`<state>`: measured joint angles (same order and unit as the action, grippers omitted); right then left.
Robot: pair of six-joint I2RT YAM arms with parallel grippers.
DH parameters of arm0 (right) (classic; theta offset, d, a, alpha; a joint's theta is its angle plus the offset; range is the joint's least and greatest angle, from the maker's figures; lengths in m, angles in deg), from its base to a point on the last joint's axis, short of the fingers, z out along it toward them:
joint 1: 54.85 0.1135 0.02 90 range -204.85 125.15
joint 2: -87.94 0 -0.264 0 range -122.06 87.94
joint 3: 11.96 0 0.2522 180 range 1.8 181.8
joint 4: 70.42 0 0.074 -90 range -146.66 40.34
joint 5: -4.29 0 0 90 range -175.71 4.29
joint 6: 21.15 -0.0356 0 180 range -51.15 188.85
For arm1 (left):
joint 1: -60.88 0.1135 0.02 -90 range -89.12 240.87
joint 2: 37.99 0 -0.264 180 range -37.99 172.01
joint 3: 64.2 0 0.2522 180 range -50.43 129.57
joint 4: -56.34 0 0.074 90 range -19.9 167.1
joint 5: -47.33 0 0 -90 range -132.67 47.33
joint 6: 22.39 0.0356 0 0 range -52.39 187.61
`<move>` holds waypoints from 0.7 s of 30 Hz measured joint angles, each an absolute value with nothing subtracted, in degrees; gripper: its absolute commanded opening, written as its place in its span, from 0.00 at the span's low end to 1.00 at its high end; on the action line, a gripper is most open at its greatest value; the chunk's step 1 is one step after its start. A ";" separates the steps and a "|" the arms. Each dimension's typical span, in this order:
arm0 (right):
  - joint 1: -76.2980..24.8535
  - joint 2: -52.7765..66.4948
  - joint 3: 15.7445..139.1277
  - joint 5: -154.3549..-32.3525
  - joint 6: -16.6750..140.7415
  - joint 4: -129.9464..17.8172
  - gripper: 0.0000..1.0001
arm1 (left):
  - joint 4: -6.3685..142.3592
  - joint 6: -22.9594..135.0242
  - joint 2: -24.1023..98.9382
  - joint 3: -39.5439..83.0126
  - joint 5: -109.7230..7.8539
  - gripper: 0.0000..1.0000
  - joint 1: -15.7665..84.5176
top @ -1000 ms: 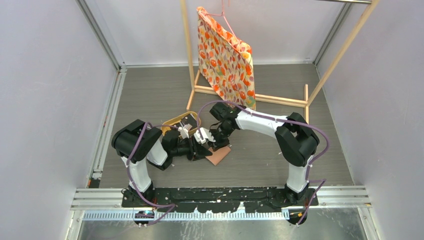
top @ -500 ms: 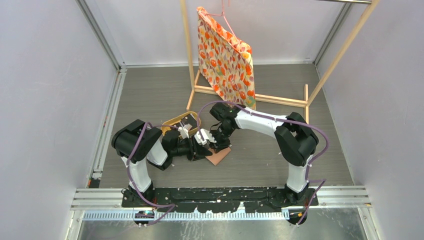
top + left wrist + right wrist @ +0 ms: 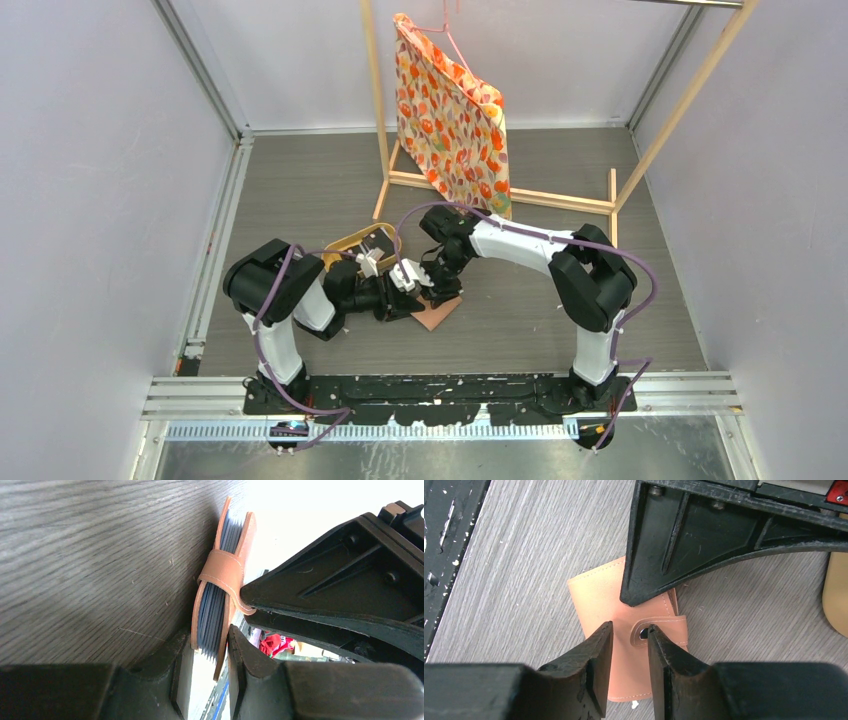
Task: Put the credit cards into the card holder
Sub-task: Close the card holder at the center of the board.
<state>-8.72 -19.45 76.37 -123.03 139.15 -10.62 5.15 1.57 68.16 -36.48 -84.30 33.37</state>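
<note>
Bases of both arms sit at the near edge of the grey wood-grain tabletop [image 3: 300,190], and both arms bend inward to meet left of centre.

The left end effector [image 3: 210,645] reaches in from the left and pinches the small salmon-brown leather fold-over card holder [image 3: 224,575]. One finger presses on each leather face at its edge. From the left wrist the holder is seen edge-on, with stacked grey-blue layers [image 3: 212,612] between its two covers. Whether these are credit cards or only slots cannot be told. A leather snap tab [image 3: 225,570] wraps over the holder's edge.

The right end effector [image 3: 630,630] comes down from the far right, its fingers spread only narrowly and holding nothing. The tab's end and its dark snap hole show in the gap. From the left wrist, one right fingertip [image 3: 245,596] touches the tab's end.

From above, the holder [image 3: 437,314] lies on the tabletop beneath the two end effectors.

Just beyond the left end effector lies an oval yellow-rimmed wooden tray [image 3: 350,243].

Well beyond, near the far wall, an orange leaf-patterned cloth [image 3: 450,110] hangs on a light wooden rack [image 3: 660,130].
</note>
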 measured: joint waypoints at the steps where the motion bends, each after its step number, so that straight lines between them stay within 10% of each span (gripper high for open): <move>1: -8.72 -19.45 76.35 -123.06 139.24 -10.60 0.37 | 5.15 1.57 68.16 -36.48 -84.30 0.06 33.37; 21: -8.61 -14.41 67.86 -123.16 137.27 -20.37 0.43 | -4.71 -0.66 72.90 -38.29 -84.19 0.08 33.41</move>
